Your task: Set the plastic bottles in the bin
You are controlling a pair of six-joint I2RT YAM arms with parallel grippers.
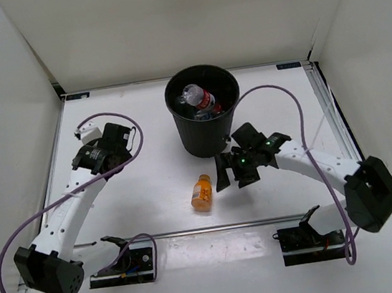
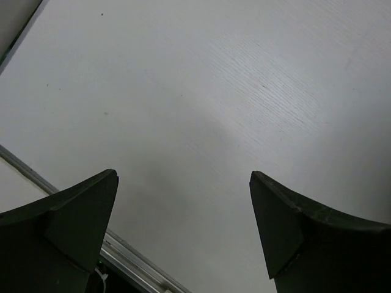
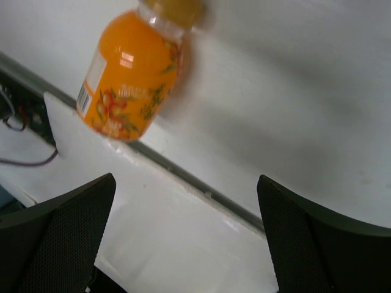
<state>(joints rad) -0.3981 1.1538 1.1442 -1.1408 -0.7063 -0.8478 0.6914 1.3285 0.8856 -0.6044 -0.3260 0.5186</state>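
Orange bottle (image 1: 202, 192): lies on its side on the table (image 1: 150, 181), cap toward the bin, near it but not touching; the only bottle seen outside.
Bin (image 1: 202, 140): stands upright, with a red-label bottle (image 1: 200, 99) on top inside; the others below are hard to count.
Right gripper (image 3: 186, 183): jaws spread wide, holding nothing, just beside the orange bottle, which is off to one side of its gap.
Left gripper (image 2: 183, 183): also released, over bare table, well apart from everything.
Risk, rolling: I think one finger touching first could push the round bottle toward the metal rail (image 1: 214, 226).
Risk, bin: the right arm works near the bin's wall and may knock it.
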